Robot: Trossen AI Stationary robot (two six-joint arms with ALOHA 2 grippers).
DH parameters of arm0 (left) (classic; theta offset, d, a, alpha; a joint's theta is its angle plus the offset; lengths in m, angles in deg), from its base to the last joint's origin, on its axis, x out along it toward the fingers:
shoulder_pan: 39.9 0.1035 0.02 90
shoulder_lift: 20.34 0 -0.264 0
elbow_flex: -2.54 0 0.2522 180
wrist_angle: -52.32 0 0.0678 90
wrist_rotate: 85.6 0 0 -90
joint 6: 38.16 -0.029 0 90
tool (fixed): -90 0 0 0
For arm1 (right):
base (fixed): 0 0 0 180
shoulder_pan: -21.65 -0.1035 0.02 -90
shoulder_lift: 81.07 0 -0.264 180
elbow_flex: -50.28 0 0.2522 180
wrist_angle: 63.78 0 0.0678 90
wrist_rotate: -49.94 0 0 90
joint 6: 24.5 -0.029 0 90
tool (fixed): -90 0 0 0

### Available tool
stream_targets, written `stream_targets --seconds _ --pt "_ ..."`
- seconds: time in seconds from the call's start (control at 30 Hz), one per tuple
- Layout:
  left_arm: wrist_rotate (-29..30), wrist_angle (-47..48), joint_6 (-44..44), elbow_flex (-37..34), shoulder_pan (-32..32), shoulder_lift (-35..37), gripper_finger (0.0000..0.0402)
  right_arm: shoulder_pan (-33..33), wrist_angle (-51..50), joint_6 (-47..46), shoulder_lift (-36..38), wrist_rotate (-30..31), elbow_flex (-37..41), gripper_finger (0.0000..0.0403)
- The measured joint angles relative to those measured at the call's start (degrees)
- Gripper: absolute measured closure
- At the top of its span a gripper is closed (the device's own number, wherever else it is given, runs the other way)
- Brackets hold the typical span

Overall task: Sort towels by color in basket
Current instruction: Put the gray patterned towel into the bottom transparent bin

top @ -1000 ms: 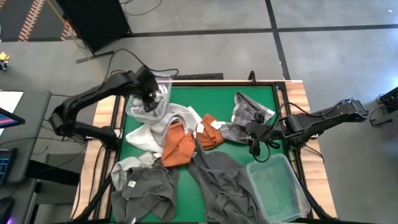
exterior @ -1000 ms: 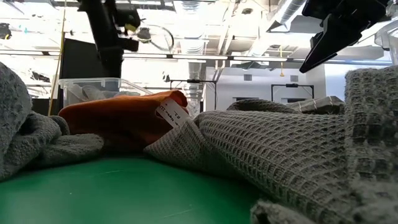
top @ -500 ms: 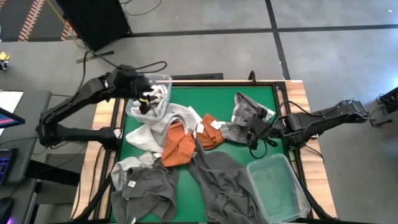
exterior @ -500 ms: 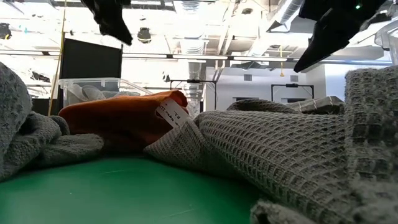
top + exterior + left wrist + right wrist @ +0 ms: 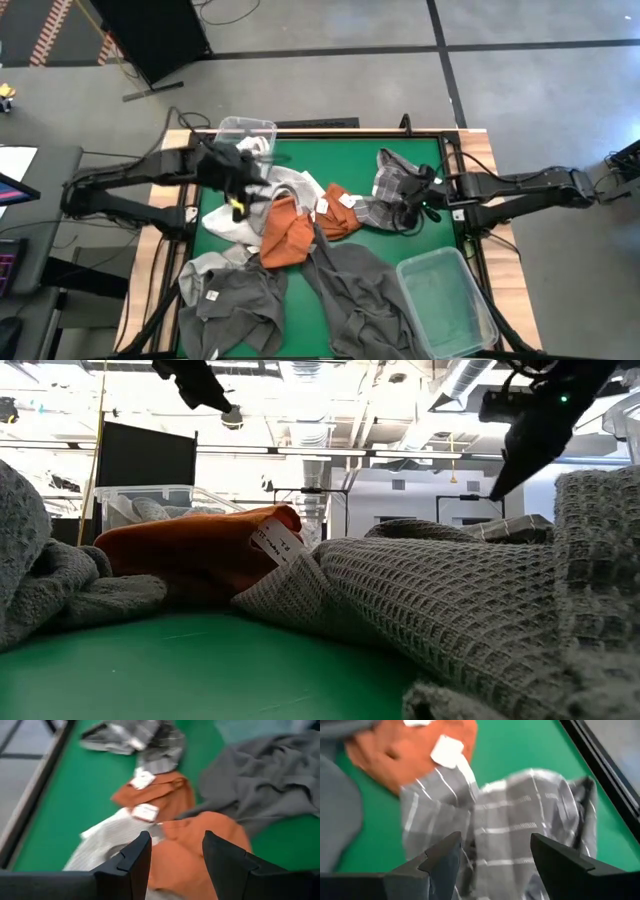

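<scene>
My left gripper (image 5: 236, 188) (image 5: 175, 854) hangs open above the white grid-lined towel (image 5: 243, 212) and the rust orange towel (image 5: 284, 232) (image 5: 200, 840), touching neither. My right gripper (image 5: 411, 212) (image 5: 496, 854) is open over the grey plaid towel (image 5: 398, 183) (image 5: 520, 820), which lies crumpled on the green mat. A second orange towel (image 5: 341, 214) lies between them. Dark grey towels (image 5: 355, 290) (image 5: 232, 300) spread along the near side. In the low view both grippers (image 5: 200, 382) (image 5: 535, 435) are up above the pile.
A clear bin (image 5: 246, 133) at the far left corner holds pale cloth. A second clear bin (image 5: 446, 300) sits at the near right corner. The green mat (image 5: 330, 160) is bare along the far side. Wooden table rims and cables run on both sides.
My left gripper has come up out of the far left bin and swung toward the near side, over the white and orange towels. My right gripper has moved a little toward the far edge, over the plaid towel. The towels on the mat lie as before.
</scene>
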Motion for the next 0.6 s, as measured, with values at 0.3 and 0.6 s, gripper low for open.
stream_targets --seconds 0.3,0.6 --pt "0.1 -11.8 0.0 -4.7 -9.8 -7.4 0.0234 3.1 -7.1 -4.0 0.0 -0.8 0.0 0.0132" --pt "1.2 -17.0 -2.9 -4.8 -15.1 -15.0 0.0234 4.8 -7.3 -3.8 -5.0 -3.0 0.0 0.0132"
